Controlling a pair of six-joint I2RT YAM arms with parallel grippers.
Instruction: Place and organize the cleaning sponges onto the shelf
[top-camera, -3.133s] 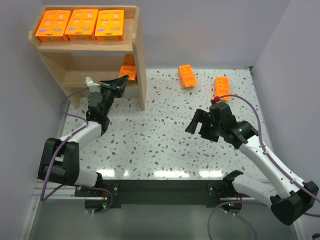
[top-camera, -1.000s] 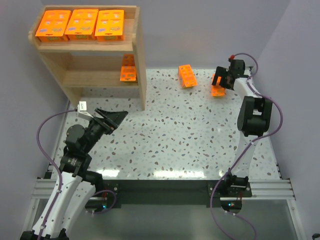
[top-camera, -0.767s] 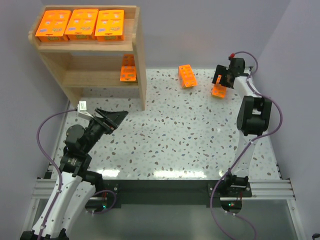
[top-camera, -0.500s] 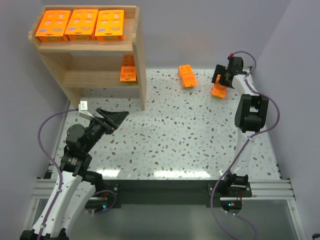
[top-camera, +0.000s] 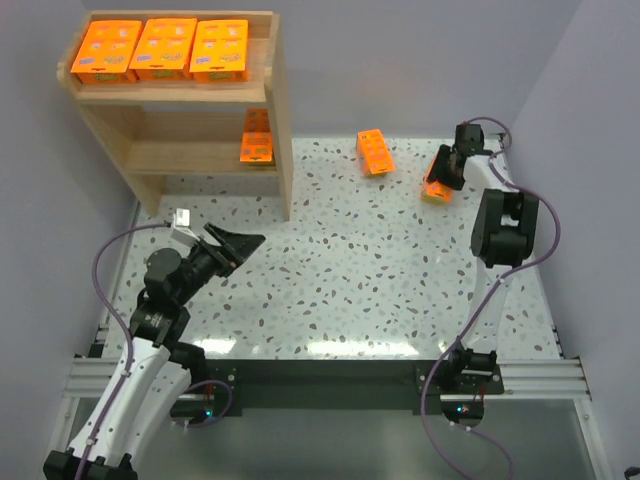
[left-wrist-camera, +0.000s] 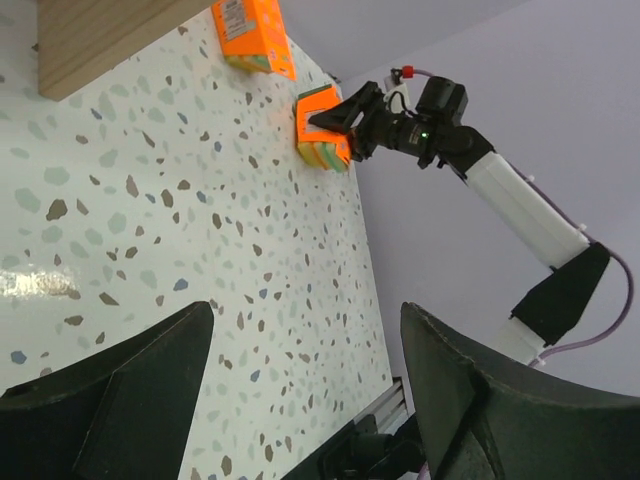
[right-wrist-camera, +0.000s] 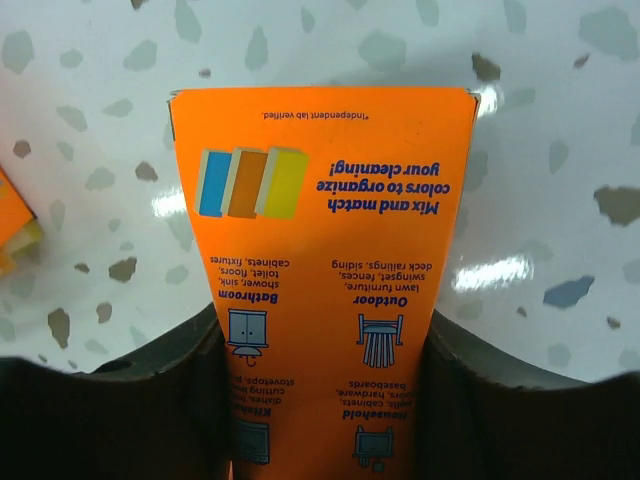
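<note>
A pale speckled table (top-camera: 350, 270) sits between lilac walls, with the wooden shelf (top-camera: 275, 110) in the far left corner. On its top tier three packs (top-camera: 163, 48) of cleaning sponges lie flat, side by side. A fourth pack (top-camera: 257, 135) is on the lower tier at the right end, partly cut off by the side panel, so I cannot tell how it rests. A loose pack (top-camera: 375, 152) lies on the table to the right of the shelf, apart from it.

My right gripper (top-camera: 447, 168) is at the far right of the table, its fingers (right-wrist-camera: 150, 400) pressed against both long edges of the sixth pack (right-wrist-camera: 320, 250). The wrist view shows the printed face upside down, with the near end cut off by the frame. From above the pack looks tilted; I cannot tell whether its low edge touches the table.

My left gripper (left-wrist-camera: 305, 390) hangs over the near left of the table, its dark fingers (left-wrist-camera: 120, 400) spread wide with nothing between them. Only their tips show in its own camera.
</note>
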